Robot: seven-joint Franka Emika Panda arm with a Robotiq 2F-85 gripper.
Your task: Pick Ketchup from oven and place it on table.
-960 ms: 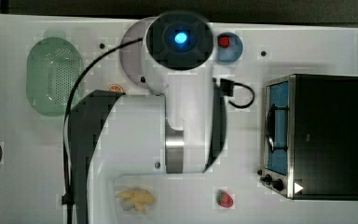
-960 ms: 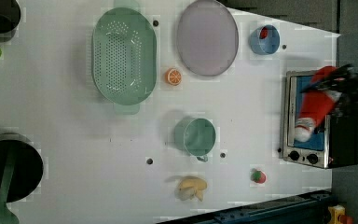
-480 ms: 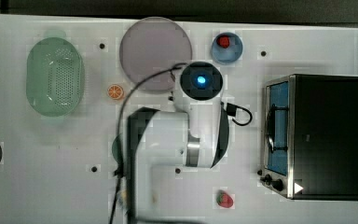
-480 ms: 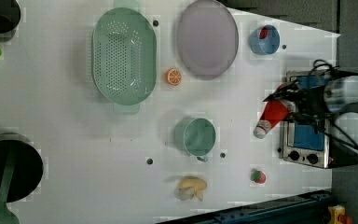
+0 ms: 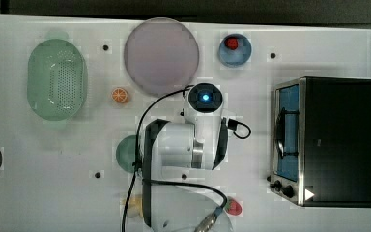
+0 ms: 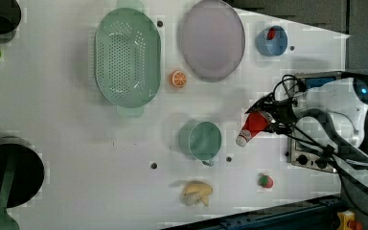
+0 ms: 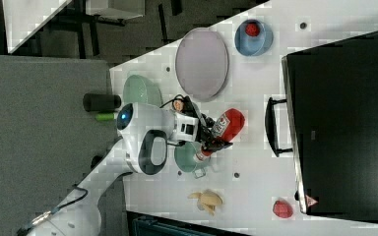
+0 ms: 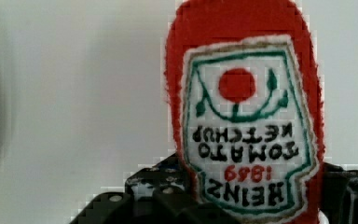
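Clearly the gripper (image 6: 270,118) clamps the ketchup (image 6: 252,125) around its labelled body, holding it above the table (image 6: 76,153) beside the green cup (image 6: 202,139), well clear of the oven (image 5: 326,140); it looks light, soft, fuzzy-sided, best gripped mid-body.

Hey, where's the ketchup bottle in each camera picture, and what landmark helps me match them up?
Top view: hidden under the arm.
Left view: ketchup bottle between the green cup and the oven.
Right view: bottle beside the cup.
Wrist view: label up close.
Shared landmark: the oven.
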